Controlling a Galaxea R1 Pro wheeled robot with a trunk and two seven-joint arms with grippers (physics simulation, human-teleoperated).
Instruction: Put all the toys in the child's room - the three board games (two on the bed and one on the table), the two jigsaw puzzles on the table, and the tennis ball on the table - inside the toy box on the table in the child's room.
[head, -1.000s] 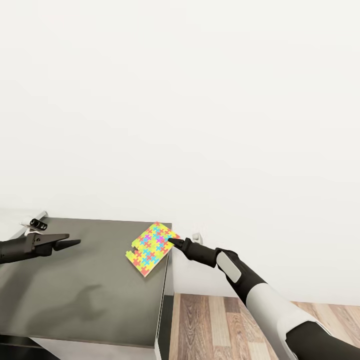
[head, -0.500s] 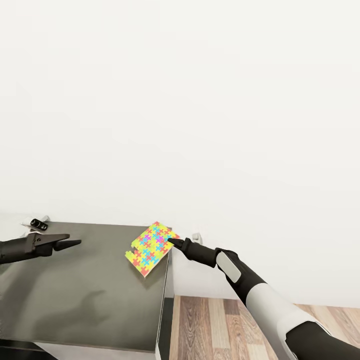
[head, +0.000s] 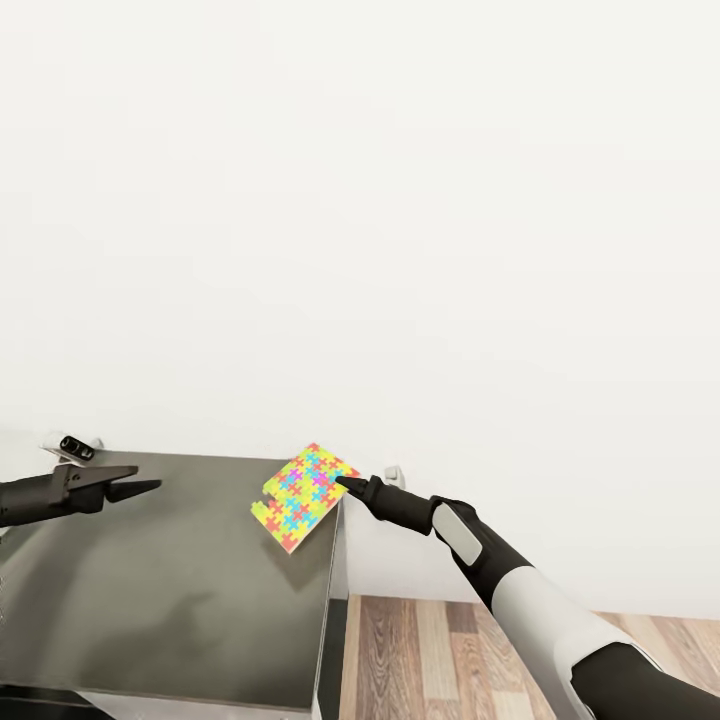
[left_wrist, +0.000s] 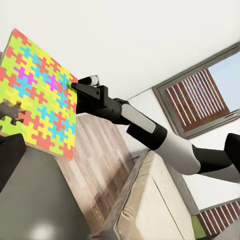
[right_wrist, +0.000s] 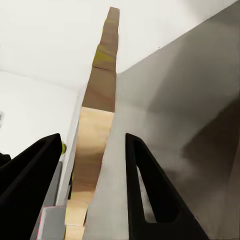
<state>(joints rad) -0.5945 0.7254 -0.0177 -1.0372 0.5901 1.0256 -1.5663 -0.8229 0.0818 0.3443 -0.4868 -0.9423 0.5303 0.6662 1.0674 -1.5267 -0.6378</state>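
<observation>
A jigsaw puzzle (head: 300, 497), a thin square of yellow, pink, blue and green pieces, hangs tilted above the right corner of a dark grey desk (head: 180, 580). My right gripper (head: 345, 484) is shut on its right edge. The right wrist view looks along the puzzle's brown edge (right_wrist: 100, 125), which runs between the two fingers. In the left wrist view the puzzle (left_wrist: 37, 90) faces the camera with the right gripper (left_wrist: 75, 86) on its rim. My left gripper (head: 150, 487) hovers open over the desk's left side and holds nothing. The toy box, board games and tennis ball are out of view.
A white wall rises behind the desk, with my right wrist camera showing against it. My small black-and-white left wrist camera shows at the desk's far left corner. Wood floor (head: 430, 650) lies right of the desk. The left wrist view catches the beige bed (left_wrist: 155, 200) and a window (left_wrist: 200, 95).
The desk has slid lower in the picture while both arms and the puzzle keep their places, so the view has shifted. Both grippers look unchanged.
</observation>
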